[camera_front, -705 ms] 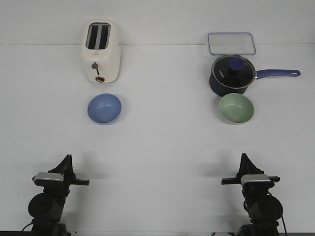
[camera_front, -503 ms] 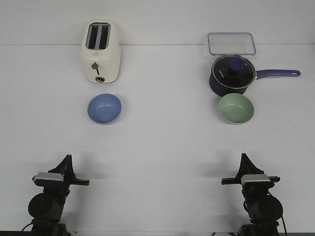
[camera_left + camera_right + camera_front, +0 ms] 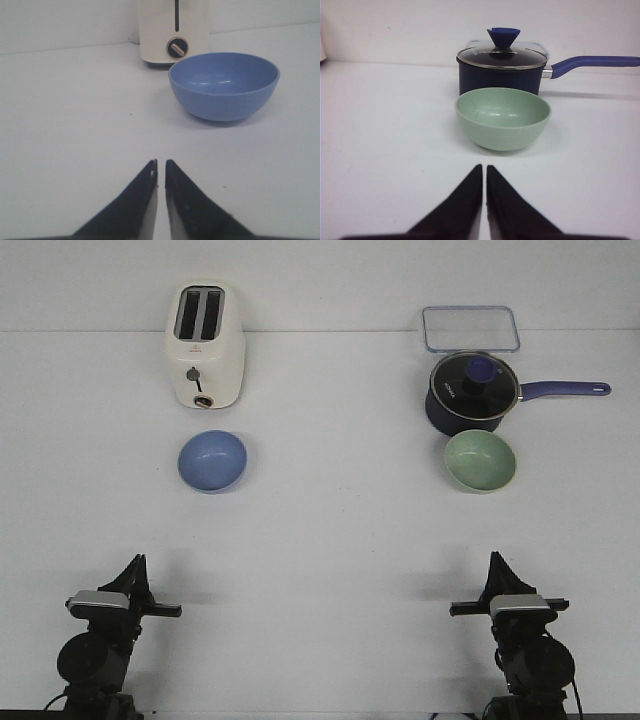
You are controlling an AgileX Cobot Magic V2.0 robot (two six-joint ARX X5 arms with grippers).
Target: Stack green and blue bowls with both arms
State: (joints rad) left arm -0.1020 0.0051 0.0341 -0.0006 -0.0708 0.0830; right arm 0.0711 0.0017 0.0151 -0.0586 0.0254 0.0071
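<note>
Comparing with a moment ago, we see nothing moved: our left gripper (image 3: pixel 160 167) and right gripper (image 3: pixel 484 172) rest at the near edge, fingers pressed together, empty. Blue bowl (image 3: pixel 212 461) sits before the toaster (image 3: pixel 204 345), green bowl (image 3: pixel 480 460) just before the saucepan (image 3: pixel 471 393); stacking hasn't begun.

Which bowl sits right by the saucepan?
The green bowl, just in front of the saucepan on the right side. The blue bowl sits by the toaster instead.

Bright, even overhead light; soft faint shadows, pics sharp throughout.
</note>
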